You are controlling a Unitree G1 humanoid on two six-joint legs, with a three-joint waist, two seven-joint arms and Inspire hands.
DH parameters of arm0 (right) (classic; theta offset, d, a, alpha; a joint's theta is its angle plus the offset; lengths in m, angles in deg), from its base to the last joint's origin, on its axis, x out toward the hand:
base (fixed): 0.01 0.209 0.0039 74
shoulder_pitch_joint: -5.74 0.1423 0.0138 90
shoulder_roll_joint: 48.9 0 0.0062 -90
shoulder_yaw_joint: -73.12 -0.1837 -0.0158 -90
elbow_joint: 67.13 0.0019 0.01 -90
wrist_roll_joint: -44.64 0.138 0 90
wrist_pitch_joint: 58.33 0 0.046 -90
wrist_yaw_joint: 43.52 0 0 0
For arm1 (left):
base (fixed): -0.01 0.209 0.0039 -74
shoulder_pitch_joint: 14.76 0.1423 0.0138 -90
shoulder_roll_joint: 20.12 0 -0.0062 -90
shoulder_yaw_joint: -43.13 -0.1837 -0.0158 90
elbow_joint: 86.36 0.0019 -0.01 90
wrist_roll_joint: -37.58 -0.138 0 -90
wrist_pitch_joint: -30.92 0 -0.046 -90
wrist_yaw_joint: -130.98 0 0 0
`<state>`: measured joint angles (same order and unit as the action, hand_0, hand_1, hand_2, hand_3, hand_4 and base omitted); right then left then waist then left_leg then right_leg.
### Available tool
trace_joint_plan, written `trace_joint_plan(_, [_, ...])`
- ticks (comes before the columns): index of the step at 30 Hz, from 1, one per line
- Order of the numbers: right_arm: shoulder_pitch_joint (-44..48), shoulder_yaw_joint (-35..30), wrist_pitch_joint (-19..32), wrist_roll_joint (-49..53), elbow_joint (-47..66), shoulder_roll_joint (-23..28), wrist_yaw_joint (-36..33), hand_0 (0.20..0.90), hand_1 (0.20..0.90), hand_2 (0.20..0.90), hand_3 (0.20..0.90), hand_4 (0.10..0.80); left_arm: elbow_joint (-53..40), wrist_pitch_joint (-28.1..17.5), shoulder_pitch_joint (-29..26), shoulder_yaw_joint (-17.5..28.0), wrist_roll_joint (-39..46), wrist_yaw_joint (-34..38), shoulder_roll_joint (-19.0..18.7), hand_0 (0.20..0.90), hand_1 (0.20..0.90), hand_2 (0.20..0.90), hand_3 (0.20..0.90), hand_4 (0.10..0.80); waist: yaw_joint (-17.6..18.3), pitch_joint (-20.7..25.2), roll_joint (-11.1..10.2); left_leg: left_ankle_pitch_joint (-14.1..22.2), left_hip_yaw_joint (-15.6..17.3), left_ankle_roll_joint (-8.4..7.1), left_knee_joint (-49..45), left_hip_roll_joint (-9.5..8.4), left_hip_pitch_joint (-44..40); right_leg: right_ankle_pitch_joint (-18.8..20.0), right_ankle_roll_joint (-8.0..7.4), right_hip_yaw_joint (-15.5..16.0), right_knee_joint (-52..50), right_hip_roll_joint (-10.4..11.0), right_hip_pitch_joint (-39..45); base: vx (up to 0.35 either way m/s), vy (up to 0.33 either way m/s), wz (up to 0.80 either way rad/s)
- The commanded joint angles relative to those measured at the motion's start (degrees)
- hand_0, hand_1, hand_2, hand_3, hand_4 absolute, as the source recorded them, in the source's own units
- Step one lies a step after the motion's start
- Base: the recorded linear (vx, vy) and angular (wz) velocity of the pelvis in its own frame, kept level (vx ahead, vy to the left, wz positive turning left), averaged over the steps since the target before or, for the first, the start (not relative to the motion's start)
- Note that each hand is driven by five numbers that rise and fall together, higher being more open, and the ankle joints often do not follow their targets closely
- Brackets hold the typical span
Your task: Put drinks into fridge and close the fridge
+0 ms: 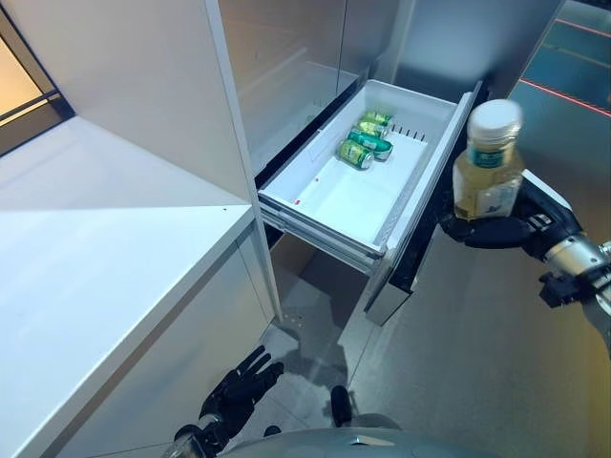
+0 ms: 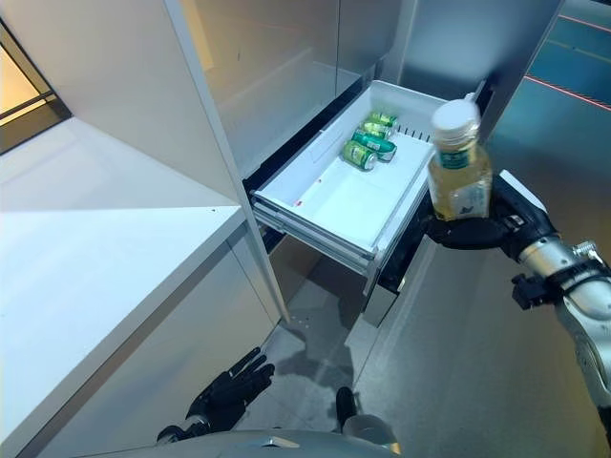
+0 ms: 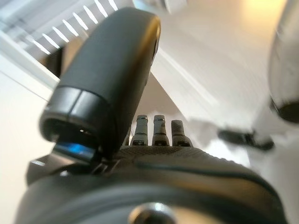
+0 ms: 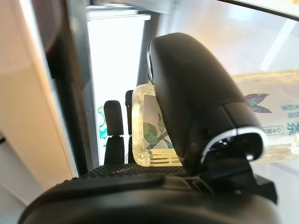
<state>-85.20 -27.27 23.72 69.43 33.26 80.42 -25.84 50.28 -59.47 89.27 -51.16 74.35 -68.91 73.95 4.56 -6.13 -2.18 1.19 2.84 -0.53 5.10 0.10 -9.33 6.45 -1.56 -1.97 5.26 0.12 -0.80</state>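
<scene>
Right hand (image 1: 498, 229) curled around the base of a clear plastic bottle of pale yellow drink with a white cap and a green-and-white label (image 1: 488, 162), thumb (image 4: 196, 98) across the bottle's front in the right wrist view, fingers (image 4: 113, 126) wrapped behind it. Bottle upright, cap uppermost, held in the air just outside the front panel of the drawer, not yet over its tray.

Beside the bottle, a white pulled-out fridge drawer (image 1: 325, 205) with a shallow white tray and a dark-edged front panel (image 1: 425, 229) standing open toward the right hand. At the far end of the tray, a small cluster of green drink cans (image 1: 366, 139) lying on their sides, touching one another, close to the back wall. Rest of the tray floor bare and white.

Above and to the left of the drawer, the white upright wall of the fridge cabinet (image 1: 153, 86); further left, a flat white countertop (image 1: 95, 267) reaching toward the near edge.

Left hand (image 2: 229, 389) hanging well above the grey floor (image 1: 477, 363), well apart from drawer and bottle, fingers straight and spread, holding nothing; same relaxed fingers (image 3: 159, 130) visible in the left wrist view.
</scene>
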Motion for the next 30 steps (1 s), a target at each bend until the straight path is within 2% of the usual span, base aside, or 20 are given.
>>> trace_joint_plan(1, [17.1,-2.8,4.3,1.3,-1.3,4.1,-2.1,0.3,0.3,0.3,0.2,0.1,4.4,-4.2,-1.5,-1.3,-6.3,2.6,-3.5,0.9,0.9,0.9,0.9,0.8,-2.8,3.0,-4.0,1.2,0.1,0.86,-0.2,-2.35,4.2,-3.4,-4.48,4.1,-0.8,0.5,3.5,0.098,-0.071,-0.04])
trace_joint_plan(7, [25.8,3.9,2.7,1.1,-6.9,6.9,-0.6,0.3,0.3,0.3,0.2,0.1,8.8,-4.8,-0.9,-0.7,-10.2,5.8,-4.9,0.9,0.9,0.9,0.9,0.8,-4.4,2.3,-5.6,1.1,-0.2,0.96,-0.1,-2.03,4.8,-2.9,-4.71,3.7,-0.3,-0.2,3.1,0.07,-0.083,-0.07])
trace_joint_plan(15, [36.2,13.1,-1.4,-1.4,-16.2,8.3,1.8,0.3,0.3,0.3,0.2,0.1,11.8,-1.9,-0.3,1.2,-13.3,7.9,-7.1,0.9,0.9,0.9,0.9,0.8,-6.5,1.4,-6.6,0.6,-0.9,1.0,-0.1,-1.67,5.8,-2.9,-4.77,4.8,-0.3,-0.1,2.7,0.032,-0.055,-0.04])
trace_joint_plan(21, [43.2,20.0,-4.3,-2.6,-26.7,7.4,3.9,0.3,0.3,0.3,0.2,0.1,11.7,-1.4,-0.1,0.2,-14.0,6.6,-7.5,0.9,0.9,0.9,0.9,0.8,-8.5,0.8,-6.6,0.4,-1.5,0.93,-0.1,-1.54,6.0,-3.0,-4.67,6.0,-0.3,0.2,3.1,0.071,-0.025,0.05])
trace_joint_plan(30, [50.6,27.8,-5.5,-6.0,-39.9,3.9,4.9,0.3,0.3,0.3,0.2,0.1,10.9,1.6,-2.2,0.2,-14.1,7.8,-9.4,0.9,0.9,0.9,0.9,0.8,-10.7,-0.9,-6.3,0.0,-2.8,0.88,-0.6,-1.38,7.0,-3.2,-4.32,6.9,-0.6,0.4,2.9,0.042,-0.033,0.04])
